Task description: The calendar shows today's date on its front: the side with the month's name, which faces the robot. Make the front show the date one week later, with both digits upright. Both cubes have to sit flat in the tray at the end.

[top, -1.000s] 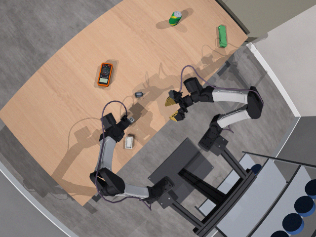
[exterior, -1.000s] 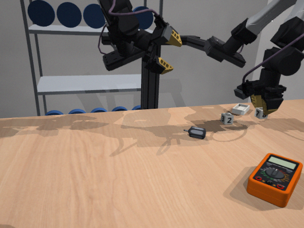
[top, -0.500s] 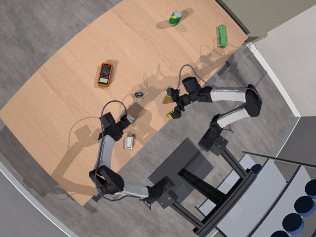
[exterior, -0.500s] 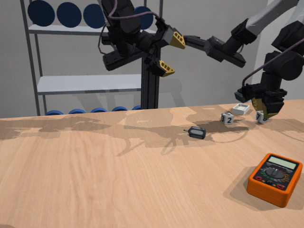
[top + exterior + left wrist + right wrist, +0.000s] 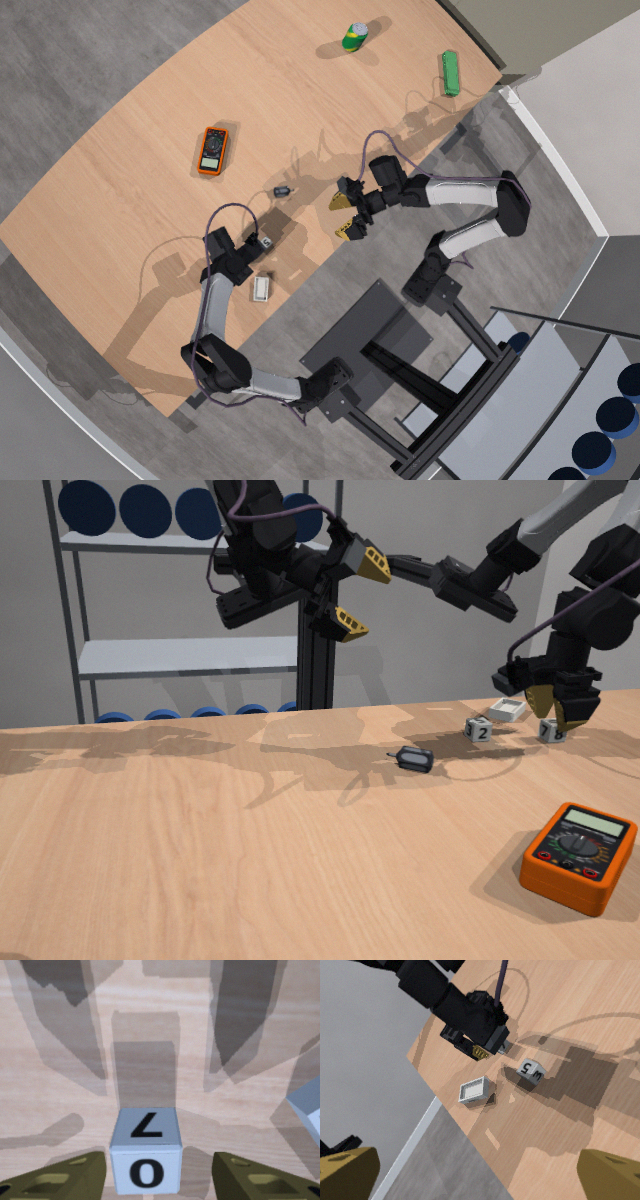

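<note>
At the six o'clock side of the first cube (image 5: 265,242) (image 5: 478,730) (image 5: 531,1071), top view: white tray (image 5: 254,290) (image 5: 506,718) (image 5: 475,1098), lying on the wooden tabletop (image 5: 155,155) (image 5: 232,852) (image 5: 560,1130), holding neither cube.

First cube: resting outside the tray, showing 5 on top, 3 and 2 on sides.

Second cube (image 5: 549,732) (image 5: 146,1152): sitting on the tabletop, three o'clock from the first in the exterior view, showing 7 and 8 there, 7 and 0 in the left wrist view.

Left gripper (image 5: 255,246) (image 5: 555,722) (image 5: 159,1175): pointing down, standing partway apart, flanking the second cube without gripping.

Right gripper (image 5: 338,221) (image 5: 378,606) (image 5: 479,1170): hovering, gaping wide, gripping nothing.

Outlying, by top-view clock from the first cube: orange multimeter (image 5: 212,151) (image 5: 578,857), lying toward eleven; green-and-yellow can (image 5: 355,37), standing toward one; green case (image 5: 450,73), lying between one and two.

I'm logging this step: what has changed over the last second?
The left jaws lowered a white numbered cube to the tabletop and let go. The right jaws shifted slightly toward the left arm, open. The other white numbered cube stayed put.
</note>
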Available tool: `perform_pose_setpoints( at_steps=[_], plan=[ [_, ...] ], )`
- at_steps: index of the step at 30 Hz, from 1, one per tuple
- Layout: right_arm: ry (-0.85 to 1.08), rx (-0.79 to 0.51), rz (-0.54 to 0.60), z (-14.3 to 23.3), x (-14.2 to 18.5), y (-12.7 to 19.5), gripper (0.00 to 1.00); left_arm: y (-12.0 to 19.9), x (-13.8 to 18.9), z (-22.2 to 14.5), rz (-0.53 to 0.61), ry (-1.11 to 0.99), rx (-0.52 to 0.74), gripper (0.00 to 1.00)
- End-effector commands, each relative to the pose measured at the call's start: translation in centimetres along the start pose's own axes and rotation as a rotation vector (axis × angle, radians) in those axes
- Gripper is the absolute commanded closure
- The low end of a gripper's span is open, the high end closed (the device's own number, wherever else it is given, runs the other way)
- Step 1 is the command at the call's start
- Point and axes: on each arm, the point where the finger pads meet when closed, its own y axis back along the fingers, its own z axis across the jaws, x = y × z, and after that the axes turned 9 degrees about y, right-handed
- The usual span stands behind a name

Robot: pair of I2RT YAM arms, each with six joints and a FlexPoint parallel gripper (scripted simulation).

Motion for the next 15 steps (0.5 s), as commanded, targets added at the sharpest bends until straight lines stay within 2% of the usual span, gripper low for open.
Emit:
perform_pose_setpoints(
  at_steps=[1,6,7,9,13,15],
  plan=[
    [0.023,0.012,-0.03,-0.5,-1.7,0.0,0.0,4.3,-0.1,1.6,-0.019,0.022,-0.048,0.45],
    [0.016,-0.013,-0.008,-0.3,-0.9,0.1,0.0,7.1,0.1,1.6,-0.022,0.026,-0.053,0.45],
    [0.014,-0.013,-0.007,-0.3,-0.9,0.1,0.0,7.5,0.2,1.6,-0.02,0.025,-0.051,0.39],
    [0.017,-0.014,-0.009,-0.2,-1.0,0.2,0.0,8.1,0.4,1.6,0.001,-0.001,-0.059,0.39],
    [0.035,-0.015,-0.067,0.2,-2.7,0.6,0.0,7.7,0.2,1.0,0.11,-0.161,-0.107,0.39],
    [0.035,-0.015,-0.067,0.2,-2.7,0.6,0.0,7.7,0.2,1.0,0.11,-0.161,-0.107,0.39]
  ],
)
